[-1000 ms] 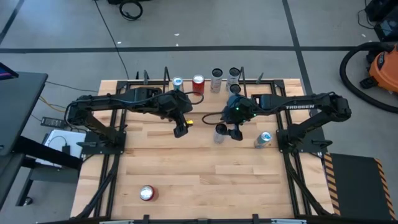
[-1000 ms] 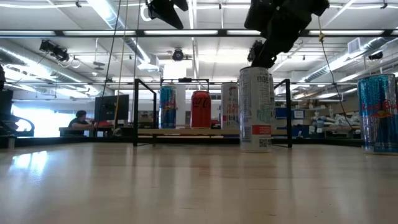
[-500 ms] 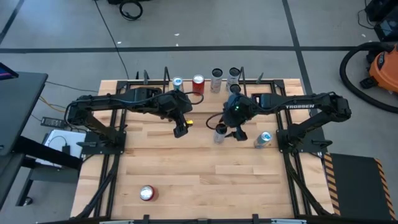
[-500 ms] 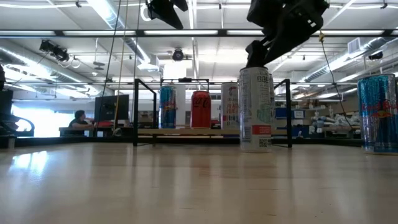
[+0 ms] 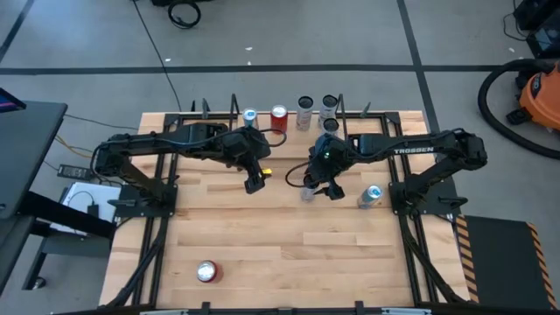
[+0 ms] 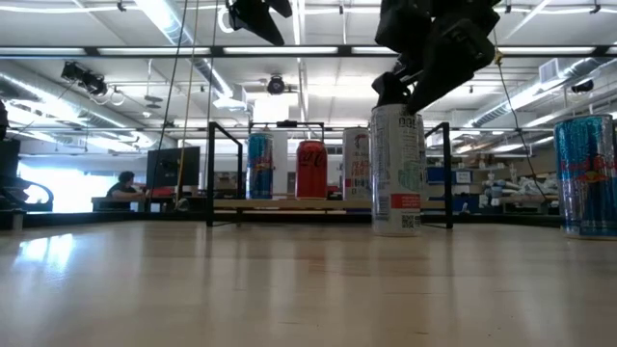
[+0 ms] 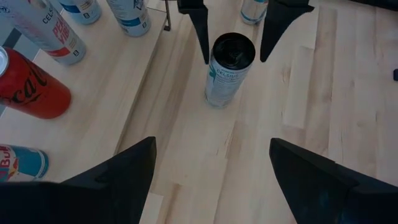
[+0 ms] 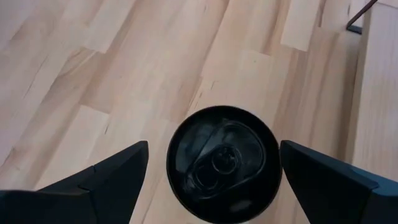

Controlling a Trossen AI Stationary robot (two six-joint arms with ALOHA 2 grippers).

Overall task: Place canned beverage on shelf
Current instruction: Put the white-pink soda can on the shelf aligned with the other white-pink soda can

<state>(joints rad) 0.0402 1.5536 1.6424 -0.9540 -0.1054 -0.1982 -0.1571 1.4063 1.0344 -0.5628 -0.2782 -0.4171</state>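
A tall white-and-silver can [image 5: 307,190] stands upright on its base on the table, right of centre; it also shows in the low view [image 6: 397,169]. My right gripper [image 5: 320,182] is open just above it. In the right wrist view its two fingers [image 8: 118,180] stand apart on either side of the can's dark top [image 8: 224,163] with a gap on the left side only. My left gripper [image 5: 254,181] hangs open and empty to the can's left and sees the can [image 7: 229,68]. The shelf [image 6: 289,204] stands at the far edge.
Several upright cans stand on the shelf, among them a blue can [image 5: 250,116] and a red can [image 5: 279,116]. A blue-and-silver can [image 5: 372,195] stands to the right of my right gripper. A red can [image 5: 206,271] stands near the front left. Bare tabletop lies between.
My right gripper has come down a little and now sits over the white can's top, with a finger on either side. The can has stayed where it was.
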